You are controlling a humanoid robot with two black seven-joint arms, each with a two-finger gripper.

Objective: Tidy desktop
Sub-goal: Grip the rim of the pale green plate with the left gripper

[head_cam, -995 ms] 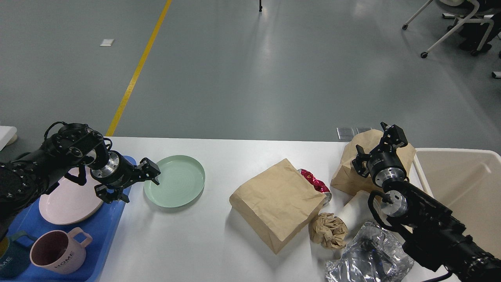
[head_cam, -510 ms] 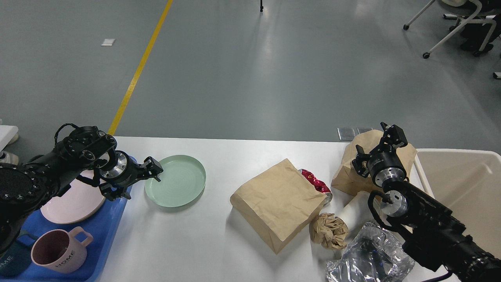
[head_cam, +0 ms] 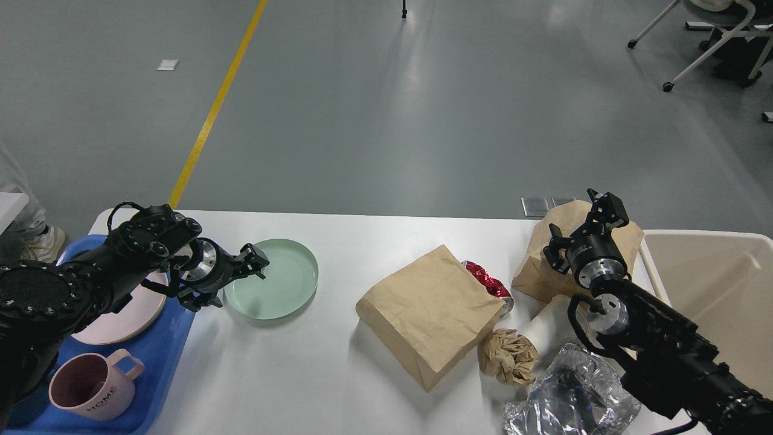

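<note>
Our left gripper [head_cam: 232,279] has slid right to the green plate's [head_cam: 275,285] near-left rim on the desktop [head_cam: 314,374], fingers apart astride it; next, we judge, close and lift toward the blue tray [head_cam: 163,356].

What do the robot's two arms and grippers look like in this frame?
Both arms are matte black with thick, rounded links. Each has a bright silver metal ring at the wrist, behind a small black two-finger gripper: left gripper, right gripper. Rings of small bolt heads stud the left arm's joint housings. Thin black cables loop beside both wrists. No markings are legible.
</note>
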